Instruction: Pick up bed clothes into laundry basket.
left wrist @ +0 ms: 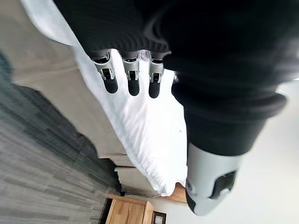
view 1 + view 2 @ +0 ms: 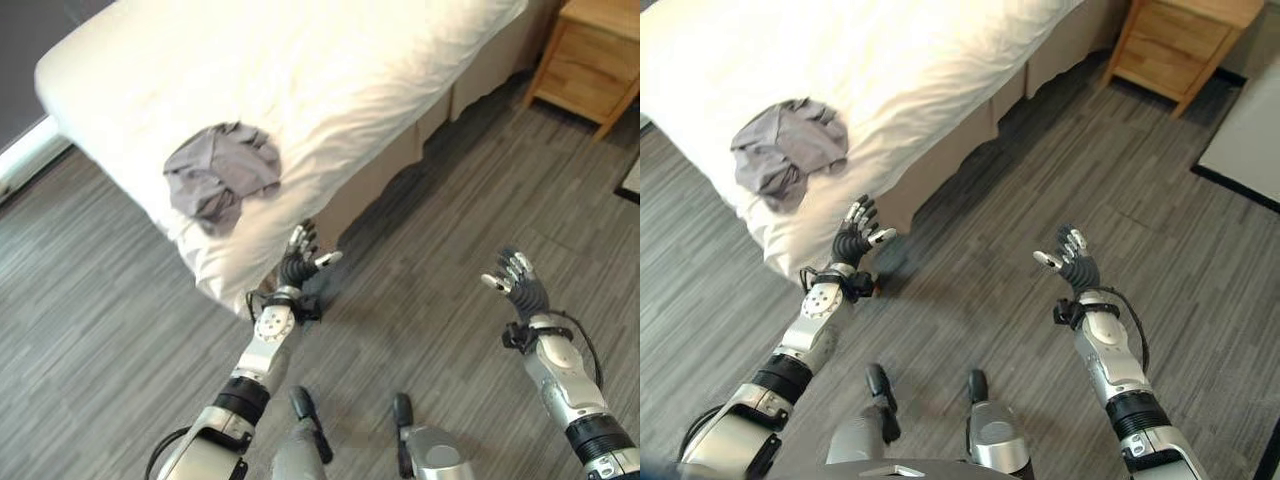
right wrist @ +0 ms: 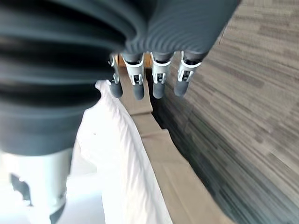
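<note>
One grey garment [image 2: 221, 175], crumpled, on the bed [image 2: 330, 80] near its corner. The bed and one nightstand [image 2: 592, 55] are cut off by the frame. My left hand [image 2: 301, 257] and right hand [image 2: 516, 277]: both released, holding nothing, over the floor [image 2: 100, 320].

Grey wood-grain plank floor [image 2: 100, 320], white-covered bed [image 2: 350, 70] with beige base, wooden nightstand [image 2: 592, 55]

Both my arms were raised forward, elbows bent. My left hand [image 2: 856, 233] was up with fingers straight and spread, thumb out to the side, holding nothing. My right hand [image 2: 1072, 263] was held at similar height, well apart from the left, fingers relaxed and loosely extended, also empty.
</note>
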